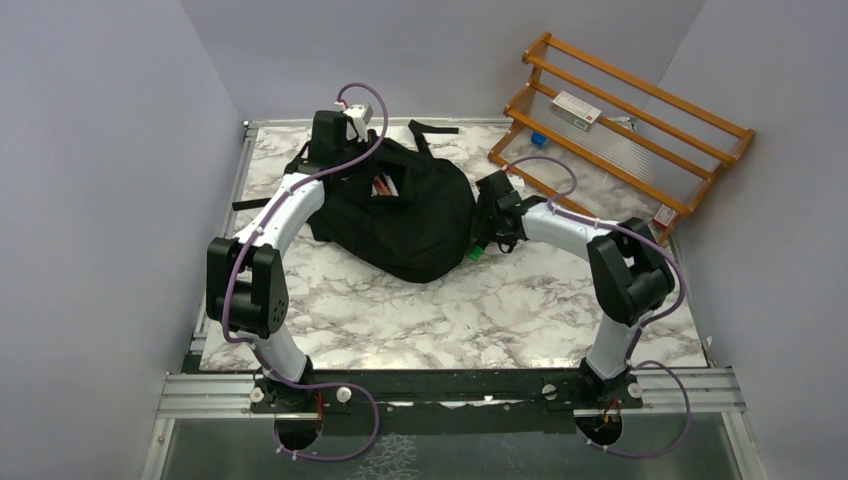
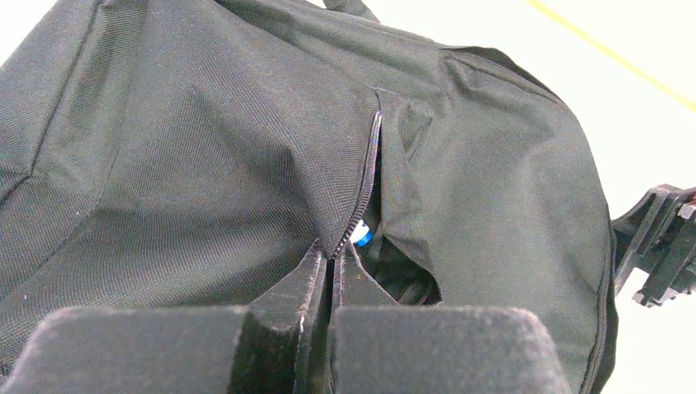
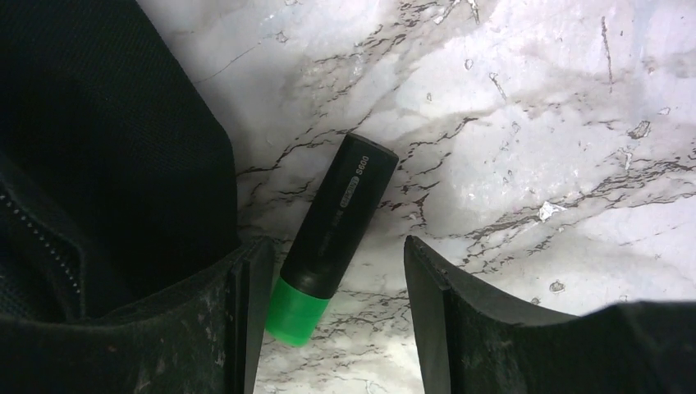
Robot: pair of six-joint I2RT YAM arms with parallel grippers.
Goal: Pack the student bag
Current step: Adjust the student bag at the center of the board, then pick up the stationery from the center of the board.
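- Student bag (image 1: pixel 400 215): lies on the desk (image 1: pixel 480 320), in the far half, left of centre; its zip is partly open.
- Left arm: elbow raised by the left edge, forearm reaching to the bag's far-left end, wrist turned down.
- Left gripper (image 2: pixel 331 275): closed, pinching the bag's fabric at the zip edge.
- Right arm: elbow by the right edge, forearm reaching left and low.
- Right gripper (image 3: pixel 332 246): open, jaws either side of a black highlighter (image 3: pixel 341 213) with a green cap, lying on the desk just beside the bag.

Marker (image 3: pixel 336 234) barrel: white print, "600" legible, leading character unclear.
Marker brand oval: illegible.
Box (image 1: pixel 575 111) label: too small to read.
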